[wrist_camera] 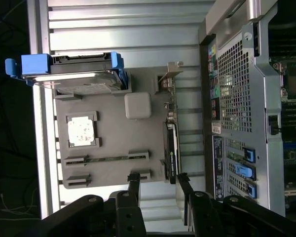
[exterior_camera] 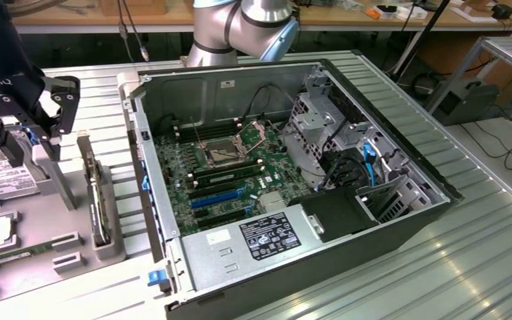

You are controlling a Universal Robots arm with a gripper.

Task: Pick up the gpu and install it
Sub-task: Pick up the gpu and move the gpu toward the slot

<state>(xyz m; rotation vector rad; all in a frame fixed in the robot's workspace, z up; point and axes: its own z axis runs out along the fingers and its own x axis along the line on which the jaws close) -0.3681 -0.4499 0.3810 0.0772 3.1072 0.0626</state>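
Wrist view: hand [wrist_camera: 158, 179] open, holding nothing, hovering just over the gpu [wrist_camera: 170, 148]; standing on edge in the grey holder [wrist_camera: 113, 143] beside the computer case [wrist_camera: 237, 98]; likely light, stiff, fragile; best pinched across flat faces, near the upper edge.

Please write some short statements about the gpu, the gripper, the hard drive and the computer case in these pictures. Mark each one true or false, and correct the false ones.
1. The gpu stands on its edge in the gray holder, outside the computer case. True.
2. The gripper is shut on the gpu. False: its jaws stand open and hold nothing; the gpu sits in the holder.
3. The computer case lies open, with the motherboard exposed. True.
4. The hard drive is mounted inside the case. False: it rests in the gray holder, outside the case.
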